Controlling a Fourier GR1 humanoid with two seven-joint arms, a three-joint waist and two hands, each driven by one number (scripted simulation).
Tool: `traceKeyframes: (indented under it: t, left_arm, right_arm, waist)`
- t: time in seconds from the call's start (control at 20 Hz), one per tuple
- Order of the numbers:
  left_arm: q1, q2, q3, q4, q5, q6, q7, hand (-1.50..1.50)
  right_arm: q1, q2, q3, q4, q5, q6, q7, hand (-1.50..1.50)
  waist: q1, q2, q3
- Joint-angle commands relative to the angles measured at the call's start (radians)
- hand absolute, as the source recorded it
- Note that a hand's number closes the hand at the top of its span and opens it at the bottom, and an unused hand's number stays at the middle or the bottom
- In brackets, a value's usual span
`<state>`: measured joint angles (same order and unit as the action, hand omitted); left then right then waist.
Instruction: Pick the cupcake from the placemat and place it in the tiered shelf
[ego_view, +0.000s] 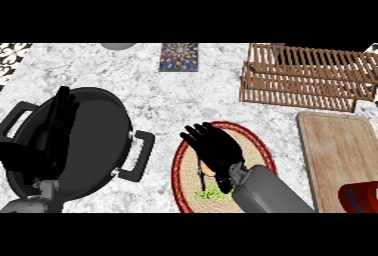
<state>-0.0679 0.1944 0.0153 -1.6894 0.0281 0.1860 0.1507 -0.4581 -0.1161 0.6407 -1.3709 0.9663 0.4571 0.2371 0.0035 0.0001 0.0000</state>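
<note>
The right hand (215, 150), fingers spread and holding nothing, covers most of the orange cupcake (210, 171) midway on the round woven red-rimmed placemat (260, 150). The left hand (60, 120) rests open over the black two-handled pan (96, 145). Bare marble counter (214, 95) separates the mat's far edge from the slatted wooden tiered shelf (306, 75) at far right.

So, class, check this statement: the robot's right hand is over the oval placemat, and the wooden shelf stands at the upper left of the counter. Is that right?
Not quite. The head view shows the wooden shelf at the upper right of the counter, not the upper left. The rest holds: the right hand is over the oval placemat.
</note>
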Motion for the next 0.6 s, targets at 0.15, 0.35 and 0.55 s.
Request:
traceKeyframes:
  t: [0.15, 0.35, 0.55]
  left_arm:
    - [0.045, -0.022, 0.001, -0.053, -0.020, -0.009, 0.008, 0.00]
    - [-0.035, -0.026, 0.015, 0.029, -0.030, -0.006, 0.026, 0.00]
    - [-0.040, -0.002, 0.056, 0.026, -0.004, -0.027, 0.019, 0.00]
  right_arm:
    - [0.020, 0.024, -0.039, 0.144, 0.071, -0.029, -0.097, 1.50]
    - [0.000, -0.017, -0.014, 0.101, 0.134, -0.031, -0.164, 1.50]
    - [0.105, -0.046, -0.029, 0.066, 0.181, -0.150, -0.112, 1.50]
  waist:
    - [0.003, 0.000, 0.000]
    - [-0.001, 0.000, 0.000]
    - [-0.009, -0.001, 0.000]
